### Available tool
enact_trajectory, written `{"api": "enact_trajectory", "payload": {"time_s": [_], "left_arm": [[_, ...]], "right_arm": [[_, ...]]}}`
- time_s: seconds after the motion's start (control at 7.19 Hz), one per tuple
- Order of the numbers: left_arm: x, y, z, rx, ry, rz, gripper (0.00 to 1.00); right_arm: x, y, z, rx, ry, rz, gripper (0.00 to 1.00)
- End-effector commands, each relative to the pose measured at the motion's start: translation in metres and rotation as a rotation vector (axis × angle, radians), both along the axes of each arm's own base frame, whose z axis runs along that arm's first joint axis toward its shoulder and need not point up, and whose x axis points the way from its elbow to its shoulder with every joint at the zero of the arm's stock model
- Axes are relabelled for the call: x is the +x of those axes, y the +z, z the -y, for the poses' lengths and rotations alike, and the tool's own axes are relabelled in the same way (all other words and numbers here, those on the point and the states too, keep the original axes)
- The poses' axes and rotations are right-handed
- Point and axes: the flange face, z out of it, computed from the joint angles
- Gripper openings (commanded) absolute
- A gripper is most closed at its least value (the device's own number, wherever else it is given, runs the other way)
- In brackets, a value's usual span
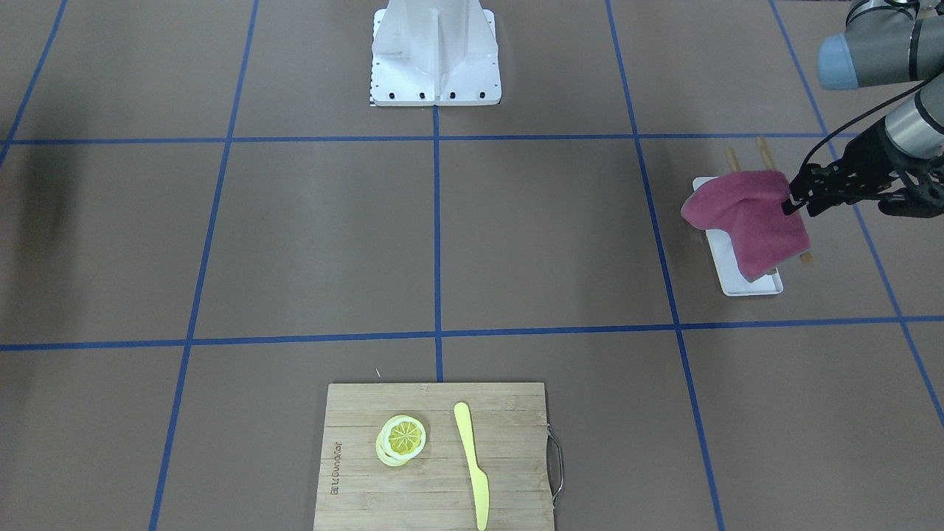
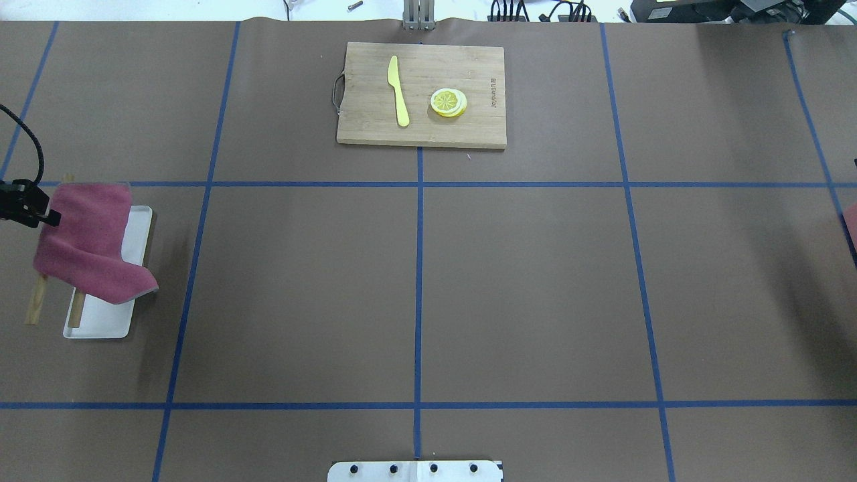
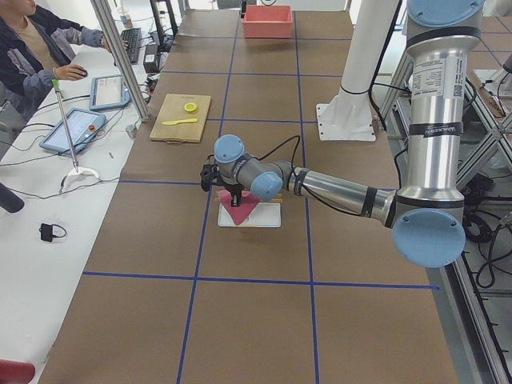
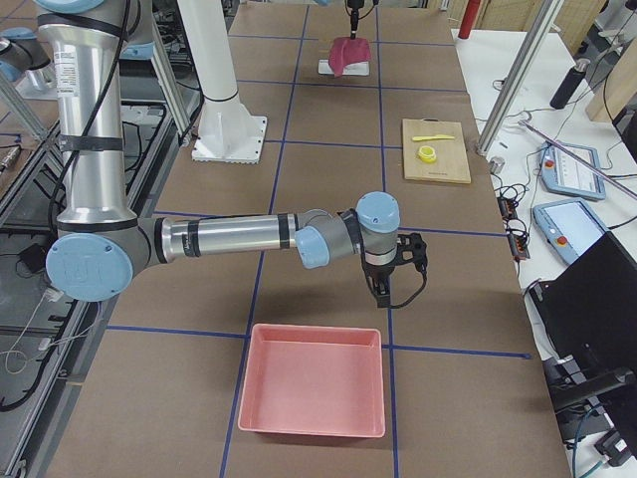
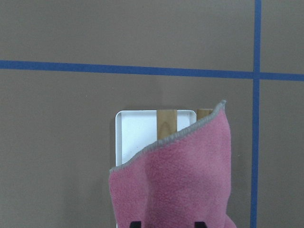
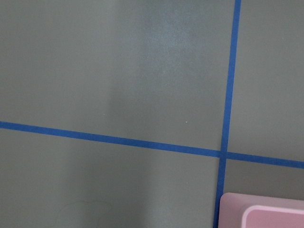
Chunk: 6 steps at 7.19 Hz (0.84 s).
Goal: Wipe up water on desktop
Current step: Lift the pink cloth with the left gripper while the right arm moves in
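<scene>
The desktop (image 2: 522,281) is a matte brown surface with a grid of blue tape lines; I see no water on it. My left gripper (image 1: 793,200) is closing on the edge of a pink cloth (image 1: 752,221), which hangs over a white tray (image 1: 745,284) at the robot's far left. The cloth (image 2: 87,248) also shows in the overhead view and fills the lower left wrist view (image 5: 180,180). My right gripper (image 4: 383,289) shows only in the exterior right view, low over the desktop; it is open.
Two wooden sticks (image 2: 33,304) lie under the cloth by the tray (image 2: 100,321). A bamboo cutting board (image 2: 375,127) at the far edge carries a yellow knife (image 2: 398,90) and lemon slices (image 2: 448,102). A pink bin (image 4: 314,393) sits near my right gripper.
</scene>
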Motion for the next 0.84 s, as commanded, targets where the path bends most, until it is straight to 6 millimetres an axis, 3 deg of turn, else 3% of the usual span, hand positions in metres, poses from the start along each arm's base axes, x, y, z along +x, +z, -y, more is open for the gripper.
{"api": "enact_trajectory", "payload": {"time_s": [0.0,0.14,0.7], "left_arm": [[0.0007,-0.0004,-0.0003,-0.001,0.0,0.0,0.15],[0.0007,-0.0012,-0.0005,0.0,0.001,-0.002,0.03],[-0.005,-0.0086,-0.0004,0.006,-0.006,-0.015,0.0]], "right_arm": [[0.0005,0.0003,0.0,-0.001,0.001,0.0,1.0],[0.0005,-0.0004,-0.0001,-0.001,0.0,0.002,1.0],[0.0004,-0.0006,0.0,0.0,0.002,0.002,1.0]]}}
